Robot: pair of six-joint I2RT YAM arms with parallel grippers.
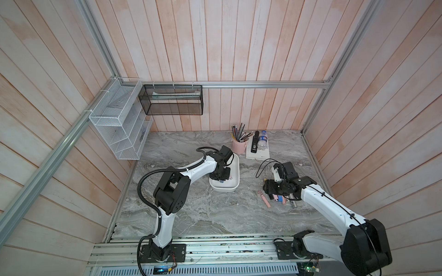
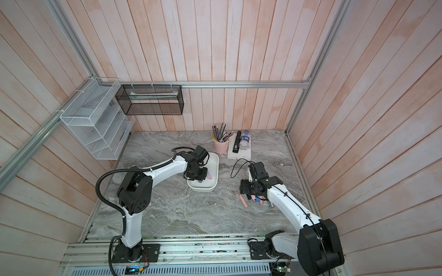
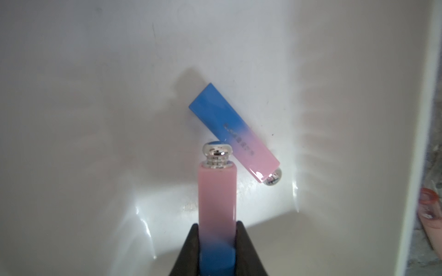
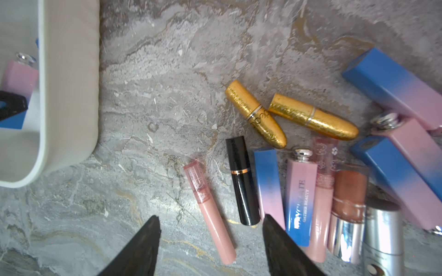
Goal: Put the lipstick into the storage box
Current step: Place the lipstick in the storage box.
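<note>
– Pink at the top, blue at the foot: that is the lipstick [image 3: 217, 191] the left gripper [image 3: 217, 225] has clamped between its black fingers [image 3: 190, 251], silver cap pointing away from the wrist.
– And where does it sit against the storage box [image 1: 235, 167]?
– Inside its walls. The left wrist view shows white plastic floor all round the tube, and in both top views the left arm [image 1: 198, 167] [image 2: 167, 168] reaches down into the tub. Whether the cap touches the floor cannot be told.
– Does anything else lie in there?
– A second lipstick [image 3: 233, 133] of the same colouring, flat on the floor and slanted, its silver knob toward the side wall. The held cap overlaps it in the wrist view; contact cannot be judged.
– And the right gripper [image 4: 210, 217]?
– Its jaws stand apart and grip nothing. It hangs low over the marble table [image 4: 167, 71], right of the box, at a loose heap of cosmetics [image 1: 277, 199].
– What does the heap hold?
– Nearest the fingertips [image 4: 150, 231] a pale pink gloss tube [image 4: 205, 198] and a black lipstick [image 4: 242, 181], side by side and apart. Beyond them two gold lipsticks [image 4: 256, 114] close together in a V, then several more pink-and-blue cases [image 4: 392, 83], some lying across each other.
– And at the back?
– A pink pen cup [image 1: 240, 145] beside a notebook [image 1: 259, 156] that carries a black stapler [image 1: 254, 142] and a water bottle [image 1: 263, 141], well apart from both arms.
</note>
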